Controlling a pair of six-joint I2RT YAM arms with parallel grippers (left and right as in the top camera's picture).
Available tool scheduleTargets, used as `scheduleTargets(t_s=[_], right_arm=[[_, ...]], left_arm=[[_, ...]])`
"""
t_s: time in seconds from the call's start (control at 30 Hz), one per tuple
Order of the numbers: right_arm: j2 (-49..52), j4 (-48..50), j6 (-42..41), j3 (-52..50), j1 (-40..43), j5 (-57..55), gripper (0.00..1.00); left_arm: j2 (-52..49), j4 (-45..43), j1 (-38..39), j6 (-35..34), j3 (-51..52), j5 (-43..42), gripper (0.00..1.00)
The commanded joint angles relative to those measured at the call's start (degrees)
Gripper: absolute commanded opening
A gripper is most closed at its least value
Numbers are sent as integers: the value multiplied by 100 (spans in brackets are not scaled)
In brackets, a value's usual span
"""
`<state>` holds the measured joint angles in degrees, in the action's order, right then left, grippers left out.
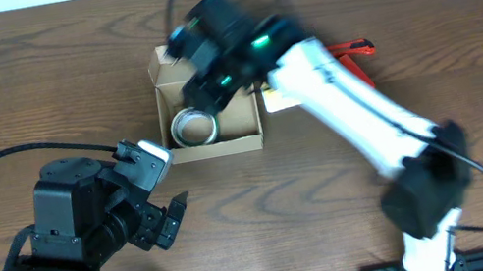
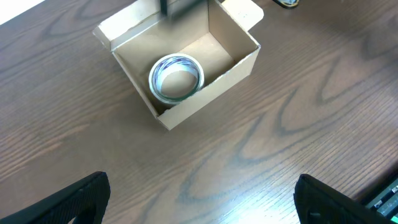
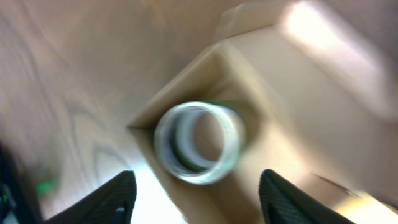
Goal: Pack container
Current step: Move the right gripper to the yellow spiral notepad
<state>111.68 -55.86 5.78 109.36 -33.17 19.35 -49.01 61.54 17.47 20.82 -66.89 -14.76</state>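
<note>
Partly packed, by the look of it. Small rectangular plain brown cardboard box (image 1: pixel 238 126) standing open-topped on the dark wood-grain table (image 1: pixel 31 73), toward its far middle. Hinged flap lid (image 2: pixel 245 12) folded back off the box's far edge, not yet closed.

Inside the box, against its near left corner: one pale, silvery ring-shaped tape roll (image 2: pixel 176 77) lying flat on the cardboard floor. Rest of the floor bare, with room for more.

Directly above the box: right gripper (image 3: pixel 202 199), black fingers spread apart on either side of the roll's outline, pinching nothing, well clear of the roll below. White arm slanting away to the right of the box.

Near and to the left of the box: left gripper (image 2: pixel 205 205), spread to its widest, empty, hanging over bare wood and aimed at the box.

Right of the box, partly hidden behind the white arm: a red-and-black handled tool (image 1: pixel 351 49), possibly a cutter, not in the box. Pale yellowish patch just beside the box's right wall, too blurred to name.

Judged so: first item in; remaining to do, most likely, fetching the tool from the right of the box, placing it inside, then folding the lid down.
</note>
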Motion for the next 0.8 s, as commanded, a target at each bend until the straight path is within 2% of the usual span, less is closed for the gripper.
scheduleTargets(t_s=[0.0, 0.07, 0.27, 0.43, 0.5, 0.63, 0.77], right_arm=[[-435, -81, 96, 13, 664, -258, 75], [-487, -118, 94, 13, 1032, -452, 80], [-485, -610, 28, 13, 1941, -595, 81], [-483, -870, 181, -11, 2387, -1351, 87], [-474, -817, 372, -66, 2507, -1515, 89], [-411, -439, 529, -369, 2699, -1475, 99], [-262, 42, 831, -874, 2763, -1443, 99]], left_arm=[[11, 17, 9, 39, -87, 35, 95], [11, 17, 9, 37, -87, 35, 95], [11, 17, 9, 37, -87, 35, 95], [11, 17, 9, 37, -87, 35, 95], [11, 17, 9, 39, -87, 35, 95], [11, 17, 9, 39, -87, 35, 95], [11, 17, 9, 39, -87, 35, 95]])
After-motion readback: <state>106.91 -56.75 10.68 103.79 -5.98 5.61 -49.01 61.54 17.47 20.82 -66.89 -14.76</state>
